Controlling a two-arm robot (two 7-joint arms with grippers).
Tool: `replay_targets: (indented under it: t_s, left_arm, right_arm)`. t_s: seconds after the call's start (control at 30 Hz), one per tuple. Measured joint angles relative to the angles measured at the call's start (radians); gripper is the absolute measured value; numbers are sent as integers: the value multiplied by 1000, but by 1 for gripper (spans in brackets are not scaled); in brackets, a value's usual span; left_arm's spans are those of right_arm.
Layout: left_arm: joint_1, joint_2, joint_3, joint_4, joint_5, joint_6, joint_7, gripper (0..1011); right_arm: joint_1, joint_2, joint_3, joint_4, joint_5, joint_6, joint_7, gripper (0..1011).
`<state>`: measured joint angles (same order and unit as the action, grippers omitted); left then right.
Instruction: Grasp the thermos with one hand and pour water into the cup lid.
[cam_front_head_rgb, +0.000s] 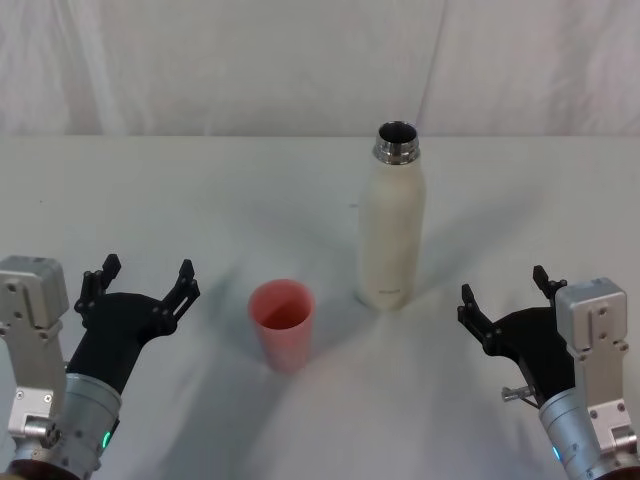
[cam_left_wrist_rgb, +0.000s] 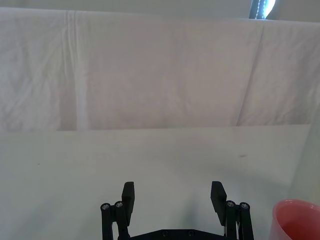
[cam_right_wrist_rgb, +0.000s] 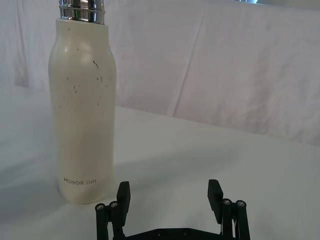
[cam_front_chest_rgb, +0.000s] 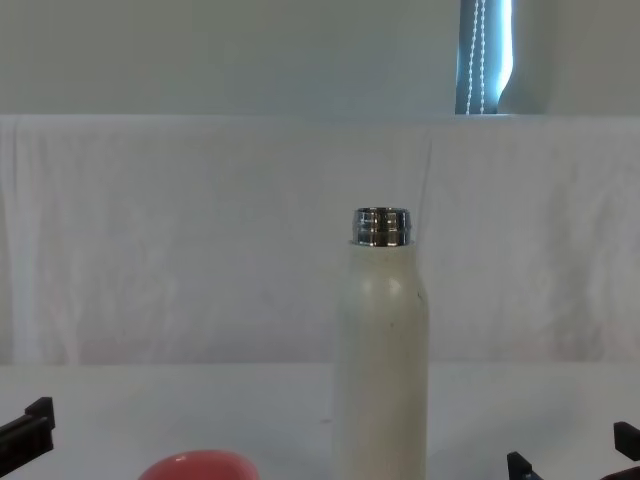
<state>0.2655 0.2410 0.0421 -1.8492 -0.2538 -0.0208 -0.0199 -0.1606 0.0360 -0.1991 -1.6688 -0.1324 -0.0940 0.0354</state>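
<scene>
Cream speckled thermos (cam_front_head_rgb: 391, 226) stands uncapped, steel neck bare; both end effectors (cam_front_head_rgb: 141, 283) (cam_front_head_rgb: 504, 299) released

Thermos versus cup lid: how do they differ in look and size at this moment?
The thermos is tall and cream-white with a shiny steel neck; the cup lid is short and pink-red all over. The thermos narrows at its shoulders, while the cup lid widens toward its rim. The thermos stands farther back on the table, to the cup lid's right. Both stand upright, open-topped and untouched.
</scene>
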Motion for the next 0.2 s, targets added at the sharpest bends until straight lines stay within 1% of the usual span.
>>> replay_targets:
  t_s: [0.2]
  left_arm:
    - [0,0,0,0,0,0,0,1001]
  right_arm:
    - [0,0,0,0,0,0,0,1001]
